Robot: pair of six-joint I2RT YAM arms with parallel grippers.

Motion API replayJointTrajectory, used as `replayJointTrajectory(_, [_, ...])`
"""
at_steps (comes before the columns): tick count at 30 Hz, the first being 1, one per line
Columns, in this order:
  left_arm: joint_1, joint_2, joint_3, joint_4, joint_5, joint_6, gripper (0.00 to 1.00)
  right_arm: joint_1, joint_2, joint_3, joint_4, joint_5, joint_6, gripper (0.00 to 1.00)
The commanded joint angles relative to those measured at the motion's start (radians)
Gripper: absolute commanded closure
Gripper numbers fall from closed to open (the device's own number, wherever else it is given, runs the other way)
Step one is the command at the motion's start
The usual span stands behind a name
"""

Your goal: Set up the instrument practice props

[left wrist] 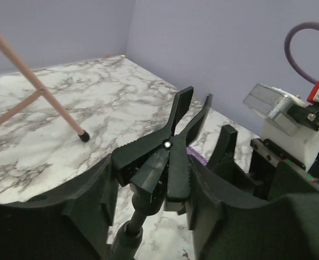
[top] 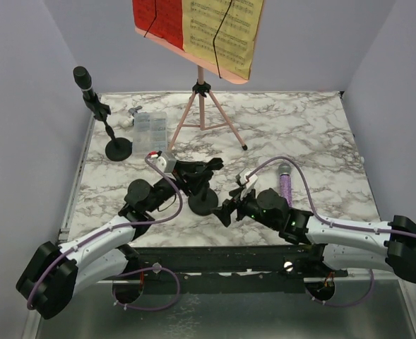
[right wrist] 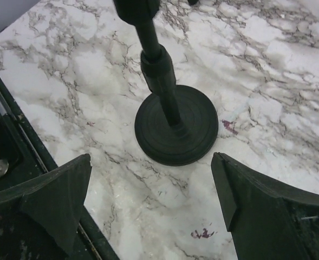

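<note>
Standing near the middle of the marble table (top: 299, 127), the empty mic holder (top: 203, 201) has its clip head clamped between the fingers of the left gripper (top: 193, 175), while the right gripper (right wrist: 151, 162) hangs spread wide just short of its round base, touching nothing. Purple glitter microphone (top: 285, 185) lies flat just right of it; behind, the pink music rack (top: 202, 106) carries a red sheet (top: 158, 18) and a yellow sheet (top: 225, 32) of printed staves, too small to read. Far left, the black microphone (top: 82, 76) sits in the other mic holder (top: 118, 148), beside the clear compartment box (top: 150, 131), contents not discernible.
</note>
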Motion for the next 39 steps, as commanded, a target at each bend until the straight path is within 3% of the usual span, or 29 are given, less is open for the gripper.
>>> replayJointTrajectory(1, [-0.005,-0.080,-0.073,-0.019,-0.130,-0.104,0.34,-0.006,-0.067,-0.015,-0.133,0.057,0.162,0.00])
replayJointTrajectory(2, [-0.006,-0.106,-0.077,-0.044,-0.143,-0.142,0.24,-0.007,-0.081,-0.012,-0.168,0.067,0.174,0.00])
replayJointTrajectory(7, [-0.004,-0.225,-0.030,-0.315,-0.223,-0.315,0.01,-0.009,-0.173,-0.024,-0.253,0.106,0.180,0.00])
replayJointTrajectory(14, [-0.001,-0.340,0.199,-0.934,-0.315,-0.591,0.01,-0.009,-0.207,-0.019,-0.326,0.134,0.185,0.00])
replayJointTrajectory(17, [0.002,-0.369,0.216,-1.022,-0.302,-0.767,0.01,-0.010,-0.204,-0.019,-0.319,0.127,0.196,0.00])
replayJointTrajectory(20, [0.008,-0.373,0.178,-1.002,-0.249,-0.989,0.03,-0.021,-0.194,-0.020,-0.299,0.109,0.198,0.00])
replayJointTrajectory(22, [0.016,-0.365,0.148,-0.935,-0.207,-1.055,0.07,-0.053,-0.182,-0.020,-0.291,0.069,0.209,0.00])
replayJointTrajectory(25, [0.019,-0.371,0.136,-0.799,-0.167,-0.888,0.10,-0.137,-0.171,-0.036,-0.267,-0.053,0.225,0.00])
replayJointTrajectory(29, [0.019,-0.397,0.218,-0.962,-0.247,-0.577,0.06,-0.281,-0.183,-0.056,-0.255,-0.231,0.246,0.00])
replayJointTrajectory(33, [0.019,-0.367,0.295,-1.065,-0.251,-0.365,0.04,-0.445,-0.242,-0.046,-0.316,-0.276,0.311,0.00])
replayJointTrajectory(35, [0.019,-0.353,0.333,-1.111,-0.247,-0.293,0.03,-0.530,-0.241,0.032,-0.487,-0.166,0.354,0.00])
replayJointTrajectory(37, [0.019,-0.352,0.362,-1.138,-0.243,-0.224,0.02,-0.597,-0.188,0.152,-0.722,0.053,0.416,0.00])
replayJointTrajectory(39, [0.019,-0.361,0.381,-1.158,-0.257,-0.173,0.01,-0.676,-0.112,0.241,-0.844,0.170,0.396,0.00])
